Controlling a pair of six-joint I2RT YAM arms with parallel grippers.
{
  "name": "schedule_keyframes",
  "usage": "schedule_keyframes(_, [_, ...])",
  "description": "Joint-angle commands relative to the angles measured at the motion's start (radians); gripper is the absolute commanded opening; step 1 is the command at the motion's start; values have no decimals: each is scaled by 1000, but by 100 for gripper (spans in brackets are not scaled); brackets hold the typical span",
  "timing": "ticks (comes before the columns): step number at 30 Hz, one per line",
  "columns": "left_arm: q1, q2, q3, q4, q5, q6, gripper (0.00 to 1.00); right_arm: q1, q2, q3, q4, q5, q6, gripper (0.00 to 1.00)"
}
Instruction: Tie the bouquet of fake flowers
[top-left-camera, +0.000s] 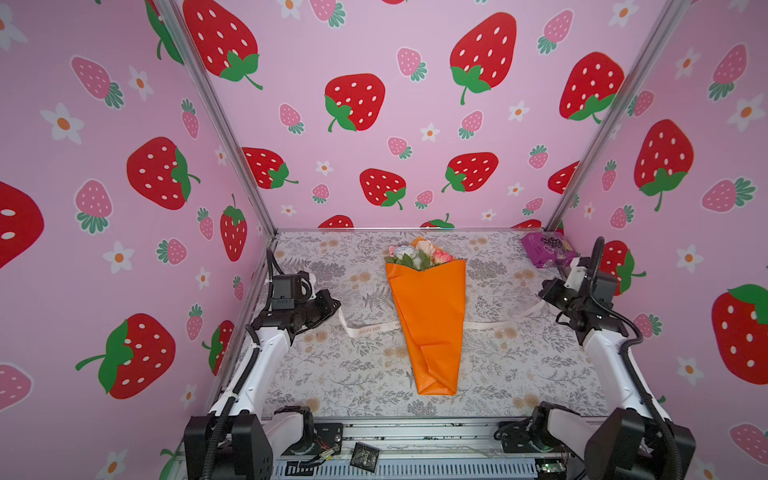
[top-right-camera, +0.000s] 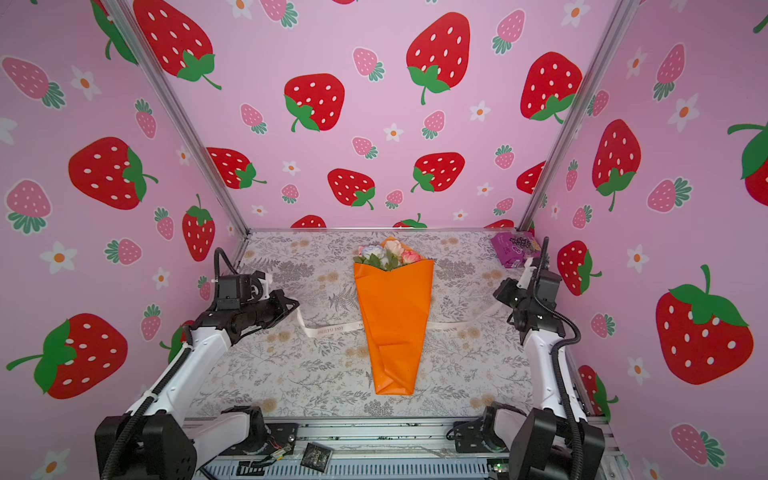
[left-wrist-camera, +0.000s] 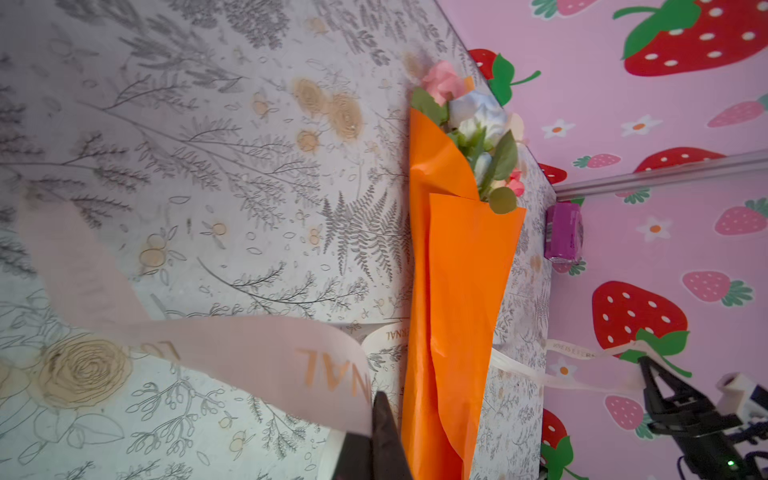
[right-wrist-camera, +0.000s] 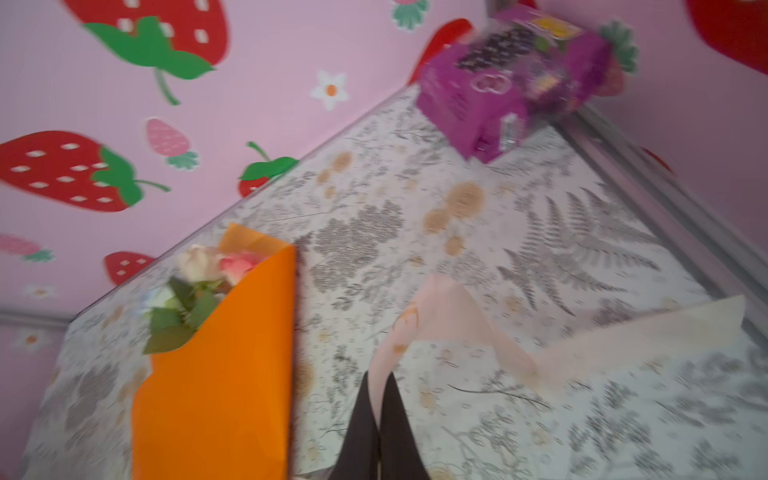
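The bouquet of fake flowers (top-left-camera: 428, 324) (top-right-camera: 395, 324) lies mid-table in an orange paper cone, with pink, white and peach heads toward the back wall. A pale ribbon (top-left-camera: 370, 330) (top-right-camera: 328, 331) with orange lettering runs under the cone and comes out on both sides. My left gripper (top-left-camera: 337, 305) (top-right-camera: 296, 305) (left-wrist-camera: 380, 395) is shut on the ribbon's left end (left-wrist-camera: 249, 353), held off the table. My right gripper (top-left-camera: 542, 295) (top-right-camera: 496, 293) (right-wrist-camera: 378, 376) is shut on the right end (right-wrist-camera: 449, 316), which is also raised. The stems are hidden inside the paper.
A small purple packet (top-left-camera: 546, 249) (top-right-camera: 515, 248) (right-wrist-camera: 511, 91) sits in the back right corner, just behind my right arm. Strawberry-print walls close in the left, back and right sides. A metal rail (top-left-camera: 415, 432) runs along the front edge.
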Motion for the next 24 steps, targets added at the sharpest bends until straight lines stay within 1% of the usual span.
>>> schedule_keyframes(1, [-75, -28, 105, -51, -60, 56, 0, 152, 16, 92, -19, -81, -13, 0])
schedule_keyframes(4, [-147, -31, 153, -55, -83, 79, 0, 295, 75, 179, -22, -75, -19, 0])
schedule_keyframes(7, [-225, -11, 197, -73, -121, 132, 0, 444, 155, 276, -57, -30, -70, 0])
schedule_keyframes(9, [-270, 8, 222, -82, -128, 159, 0, 530, 217, 331, -59, -41, -93, 0])
schedule_keyframes(13, [-353, 40, 240, -64, -170, 183, 0, 713, 396, 476, -102, -60, -137, 0])
schedule_keyframes(16, [-373, 29, 221, -27, -218, 149, 0, 848, 536, 591, -144, -73, -168, 0])
schedule_keyframes(19, [-376, -34, 165, 23, -304, 87, 0, 944, 642, 648, -125, -86, -148, 0])
schedule_keyframes(21, [-375, -82, 127, 54, -341, 60, 0, 985, 682, 653, -91, -108, -132, 0])
schedule_keyframes(24, [-375, -118, 98, 68, -350, 57, 0, 1017, 723, 642, -43, -194, -123, 0])
